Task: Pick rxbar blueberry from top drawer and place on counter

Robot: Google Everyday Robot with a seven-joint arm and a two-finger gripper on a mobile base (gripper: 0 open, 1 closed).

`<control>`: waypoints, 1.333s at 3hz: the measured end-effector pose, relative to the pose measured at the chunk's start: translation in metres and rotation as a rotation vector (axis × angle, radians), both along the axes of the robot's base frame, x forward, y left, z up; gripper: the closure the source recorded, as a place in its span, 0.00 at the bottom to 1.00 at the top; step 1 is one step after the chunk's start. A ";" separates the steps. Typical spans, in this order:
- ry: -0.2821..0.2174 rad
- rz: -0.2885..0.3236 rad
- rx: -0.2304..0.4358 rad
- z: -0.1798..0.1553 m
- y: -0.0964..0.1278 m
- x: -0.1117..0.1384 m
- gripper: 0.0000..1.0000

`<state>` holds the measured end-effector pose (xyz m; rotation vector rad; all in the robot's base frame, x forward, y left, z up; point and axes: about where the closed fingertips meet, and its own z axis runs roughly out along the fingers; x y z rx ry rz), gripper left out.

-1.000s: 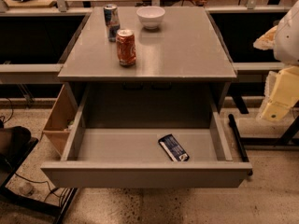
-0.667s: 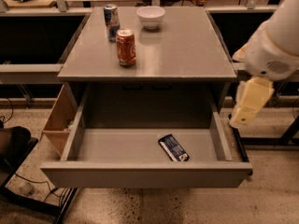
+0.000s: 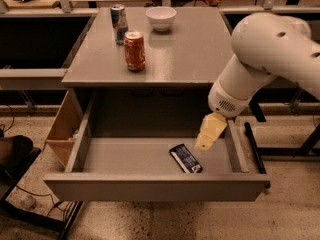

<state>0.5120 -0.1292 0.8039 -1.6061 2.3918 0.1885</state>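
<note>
rxbar blueberry [image 3: 185, 158], the small flat dark-blue foil-wrapped bar, hasn't moved in the last second: flat on the floor of the wide shallow grey top drawer [image 3: 150, 186], toward 5 o'clock of the drawer floor, near the front panel.

what changed: the cream two-finger gripper [image 3: 207, 136] was outside the drawer's right wall, off at 3 o'clock. it has now swung in over that wall and hangs just at 1 o'clock of the bar, tip pointed down toward it, not touching as far as i can see. can't tell if the gripper is open or closed from this angle. the white rounded robot arm [image 3: 270, 49] now fills the 2 o'clock part of the view.

meaning: approach nearly done, grasp not yet made. i'd guess a short drop toward 7 o'clock is left before closing.

bar look: thin, glossy wrapper, pale markings on top, long axis running 11 to 5 o'clock, fully exposed. it's low, so likely a tight pinch off the floor.

outward: flat smooth grey counter [image 3: 185, 54] at 12 o'clock carries an orange soda can [image 3: 134, 51], a blue-and-silver can [image 3: 118, 24] and a white bowl [image 3: 161, 18], all in its left and back part. small tan wooden compartment [image 3: 62, 129] sits at 9 o'clock of the drawer.
</note>
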 end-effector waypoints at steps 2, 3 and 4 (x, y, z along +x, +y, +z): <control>0.138 -0.195 0.054 -0.092 0.035 0.025 0.00; 0.186 -0.336 0.020 -0.122 0.035 0.033 0.00; 0.196 -0.383 0.020 -0.123 0.037 0.031 0.00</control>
